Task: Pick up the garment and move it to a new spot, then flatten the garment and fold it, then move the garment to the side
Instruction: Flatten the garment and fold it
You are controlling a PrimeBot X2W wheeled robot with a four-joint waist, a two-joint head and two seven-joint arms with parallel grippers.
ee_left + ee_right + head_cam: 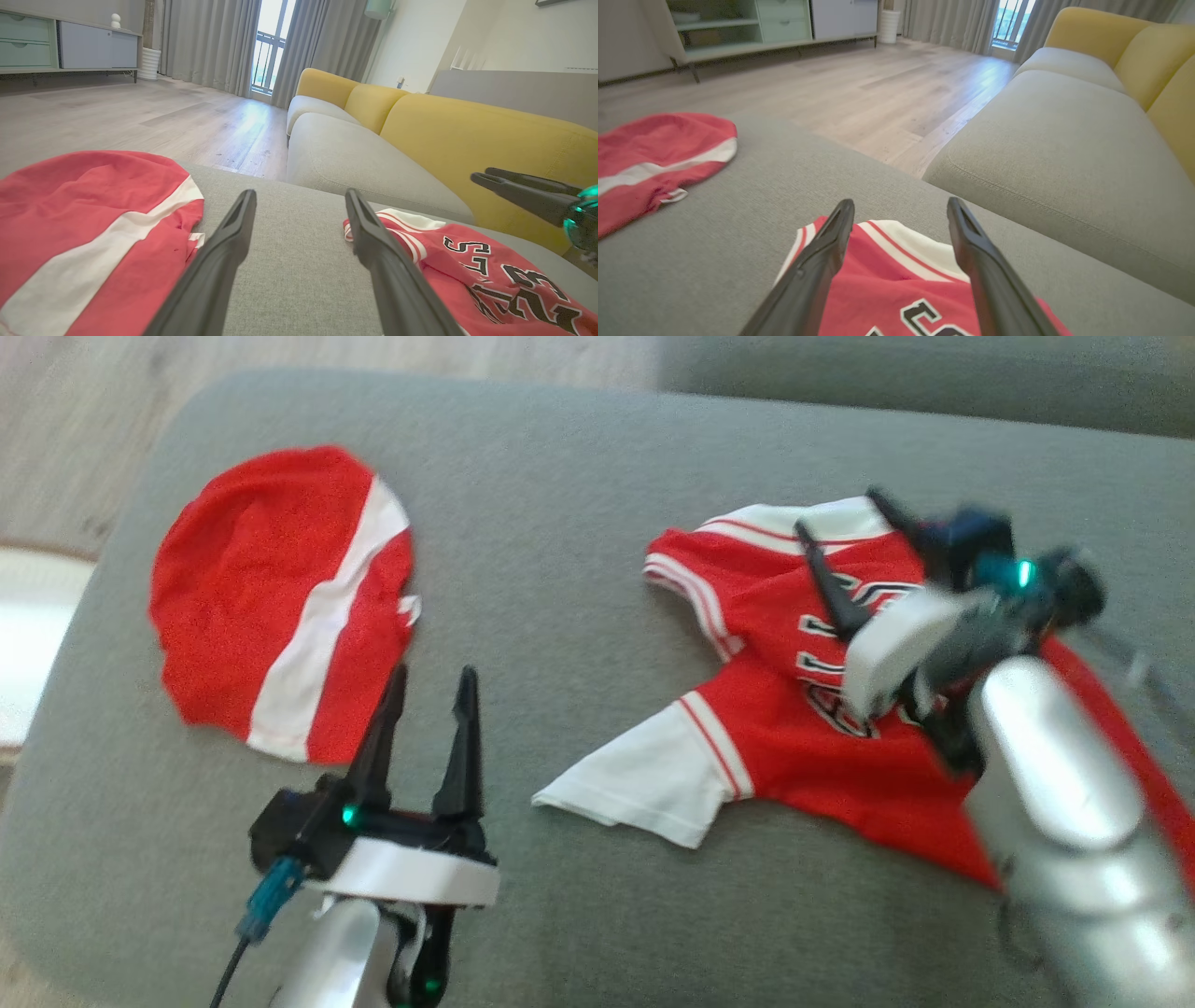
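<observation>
Broadly, a wide grey cushion point(560, 523) carries everything, and it meets the pale wooden floor point(140, 116) at its far edge. Beside it stands a sofa point(467, 135) with grey seats and yellow backs; grey curtains point(210, 42) and a low cabinet point(70, 44) line the far wall.

The garment, a red jersey point(775, 737) with white sleeves and black lettering, lies on the robot's right half of the cushion. It is spread out but rumpled: one white sleeve reaches toward the middle, and the white-trimmed neck edge points away from the robot. On the left half, well apart from it, lies a red cloth point(271, 588) with a broad white stripe, in a flat rounded shape.

The right gripper point(837, 511) is over the jersey, blurred in the head view. Its two dark fingers stand apart with nothing between them, and their tips are above the neck edge and the lettering. Whether the tips touch the cloth I cannot tell.

The left gripper point(434, 670) is over bare grey cushion between the two red pieces, nearer the striped cloth. Its fingers are likewise spread wide and hold nothing
</observation>
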